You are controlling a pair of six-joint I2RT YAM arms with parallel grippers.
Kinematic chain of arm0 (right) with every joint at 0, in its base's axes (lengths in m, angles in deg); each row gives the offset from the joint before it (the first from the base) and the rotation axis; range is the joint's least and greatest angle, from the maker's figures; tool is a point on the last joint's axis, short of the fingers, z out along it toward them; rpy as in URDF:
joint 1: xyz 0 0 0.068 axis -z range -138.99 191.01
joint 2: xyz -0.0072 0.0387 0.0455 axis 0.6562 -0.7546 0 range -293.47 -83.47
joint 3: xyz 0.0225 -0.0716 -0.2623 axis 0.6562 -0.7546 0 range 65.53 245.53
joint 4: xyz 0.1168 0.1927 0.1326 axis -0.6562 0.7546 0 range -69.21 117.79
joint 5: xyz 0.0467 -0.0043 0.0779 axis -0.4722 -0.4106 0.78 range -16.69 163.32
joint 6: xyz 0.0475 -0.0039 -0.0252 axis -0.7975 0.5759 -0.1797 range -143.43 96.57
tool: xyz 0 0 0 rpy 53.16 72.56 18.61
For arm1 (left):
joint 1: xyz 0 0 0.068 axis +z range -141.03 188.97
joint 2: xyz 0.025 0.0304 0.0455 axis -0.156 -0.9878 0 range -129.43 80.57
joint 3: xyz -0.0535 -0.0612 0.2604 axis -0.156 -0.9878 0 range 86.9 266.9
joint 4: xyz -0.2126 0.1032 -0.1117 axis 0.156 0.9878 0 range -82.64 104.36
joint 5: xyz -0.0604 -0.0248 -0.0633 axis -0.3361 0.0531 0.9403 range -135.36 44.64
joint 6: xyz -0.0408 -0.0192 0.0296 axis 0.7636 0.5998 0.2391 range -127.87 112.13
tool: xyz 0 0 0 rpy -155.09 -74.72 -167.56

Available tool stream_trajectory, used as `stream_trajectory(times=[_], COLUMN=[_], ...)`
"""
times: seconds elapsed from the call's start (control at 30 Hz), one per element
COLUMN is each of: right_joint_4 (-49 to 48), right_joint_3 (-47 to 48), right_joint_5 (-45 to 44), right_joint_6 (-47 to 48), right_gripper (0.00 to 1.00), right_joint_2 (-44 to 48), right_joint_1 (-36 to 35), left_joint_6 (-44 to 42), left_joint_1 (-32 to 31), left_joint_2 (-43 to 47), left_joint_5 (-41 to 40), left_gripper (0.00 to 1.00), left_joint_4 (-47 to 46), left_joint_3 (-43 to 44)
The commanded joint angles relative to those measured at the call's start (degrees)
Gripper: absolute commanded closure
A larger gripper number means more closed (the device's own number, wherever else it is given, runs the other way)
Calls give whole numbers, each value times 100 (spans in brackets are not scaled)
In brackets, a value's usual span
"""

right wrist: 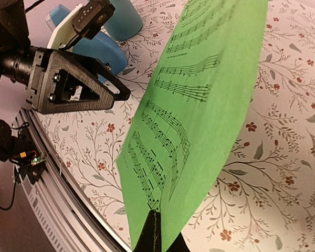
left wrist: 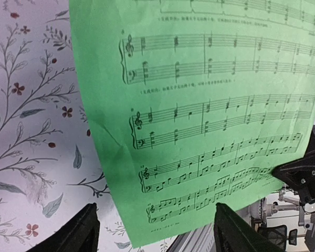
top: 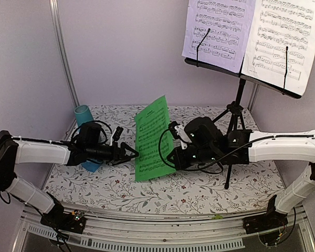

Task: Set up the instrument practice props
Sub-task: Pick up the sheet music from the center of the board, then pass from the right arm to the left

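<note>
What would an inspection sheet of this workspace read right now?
Surface: floral tablecloth, flat.
Job's things: green sheet held upright; white pages on the black music stand; blue metronome at left.
Clutter: teal cup at back left.
Grippers: right gripper shut on the green sheet's bottom edge; left gripper open, beside the sheet.
Cables: black loops at both wrists.
Surroundings: pale walls; metal rail at near edge.

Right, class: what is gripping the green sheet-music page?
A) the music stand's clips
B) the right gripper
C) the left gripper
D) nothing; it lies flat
B: the right gripper is pinched shut on the green page at its bottom edge; the left gripper has open jaws.
</note>
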Motion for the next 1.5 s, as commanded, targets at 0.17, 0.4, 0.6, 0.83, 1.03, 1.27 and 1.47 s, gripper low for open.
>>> stream_trajectory(times=[0.17,0.4,0.6,0.83,1.03,1.27,1.47], right_joint_4=[1056,879,858,851,780,776,770], right_joint_3=[484,773,822,755,626,278,202], right_joint_5=[587,2123,2660,2759,2773,2676,2463], right_joint_6=[944,870,958,999,916,911,986], right_gripper=[100,100,100,100,100,96,60], right_joint_2=[1088,1496,1701,1822,2123,2355,2443], right_joint_1=[200,741,1156,1235,1230,1239,1243], left_joint_6=[762,1471,1742,1766,1925,1782,963], left_joint_1=[129,116,62,-24,-96,-154,-196], left_joint_2=[345,250,251,-7,-113,-145,-62], left_joint_5=[216,104,106,319,377,684,1404], left_gripper=[26,29,33,41,60,98,100], left_joint_4=[-1936,-3577,-4666,-4507,-4646,-4524,-3945], left_joint_3=[-115,-364,-132,620,767,1066,1554])
